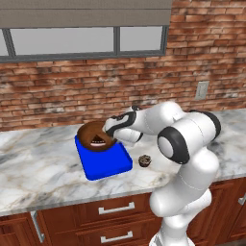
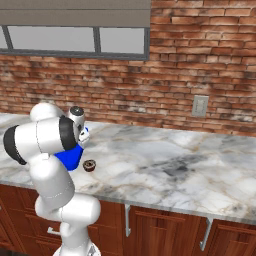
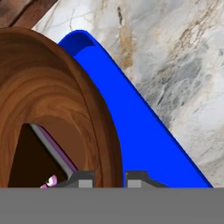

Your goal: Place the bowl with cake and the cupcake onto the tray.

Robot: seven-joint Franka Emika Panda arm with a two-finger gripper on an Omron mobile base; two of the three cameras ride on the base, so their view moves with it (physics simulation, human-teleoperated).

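Bowl with cake (image 1: 95, 137) – on the tray's (image 1: 106, 166) far end | gripper (image 3: 109, 178) nearly closed, pinching its rim | stiff wood, probably light, keep level – cake could slide | cupcake (image 1: 144, 160) beside tray

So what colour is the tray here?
Bright blue; the tray shows best in the left base view.

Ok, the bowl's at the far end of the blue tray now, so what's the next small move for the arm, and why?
Probably open the fingers and lift clear. The bowl with cake sits over the far end of the tray, and the gripper straddles its rim, one fingertip inside, one outside. Whether the bowl is fully set down I cannot tell. The cupcake still waits on the counter beside the tray.
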